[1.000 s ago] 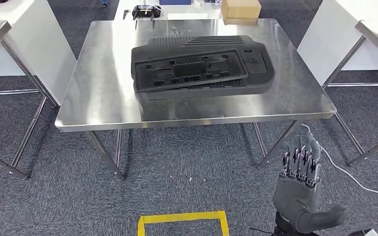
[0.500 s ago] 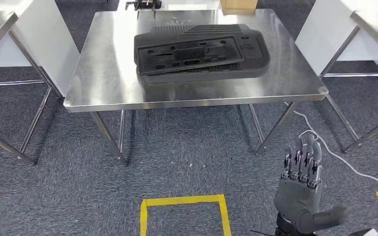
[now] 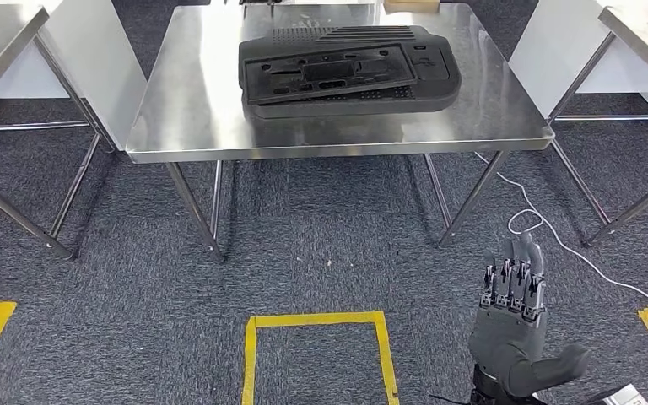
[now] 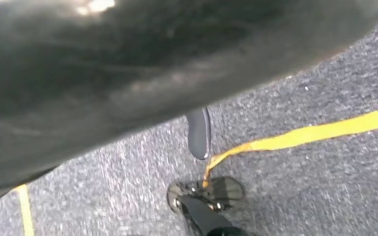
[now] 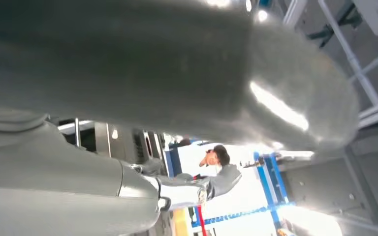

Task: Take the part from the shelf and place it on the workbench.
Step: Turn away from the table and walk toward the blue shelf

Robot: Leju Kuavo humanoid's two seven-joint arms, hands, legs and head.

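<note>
Two flat black moulded parts [image 3: 350, 67] lie stacked on the steel workbench [image 3: 194, 110] at the top of the head view. My right hand [image 3: 515, 333] hangs low at the lower right over the carpet, well short of the bench, fingers straight and thumb apart, holding nothing. In the right wrist view that hand [image 5: 128, 64] is a big grey blur. My left hand [image 4: 128, 64] is a dark blurred mass close to the left wrist camera, with one grey fingertip [image 4: 198, 132] over the carpet; how its fingers lie is unclear.
Steel tables stand to the left [image 3: 0, 34] and right [image 3: 641, 34] of the bench, with white panels between. A white cable [image 3: 548, 232] runs over the carpet near the bench's right legs. A yellow tape square [image 3: 316, 321] marks the floor. A person [image 5: 216, 157] stands far off.
The whole view has shifted: the bench sits higher and smaller in the picture and more floor and tape show, so the camera has drawn back. The parts and my right hand keep their pose.
</note>
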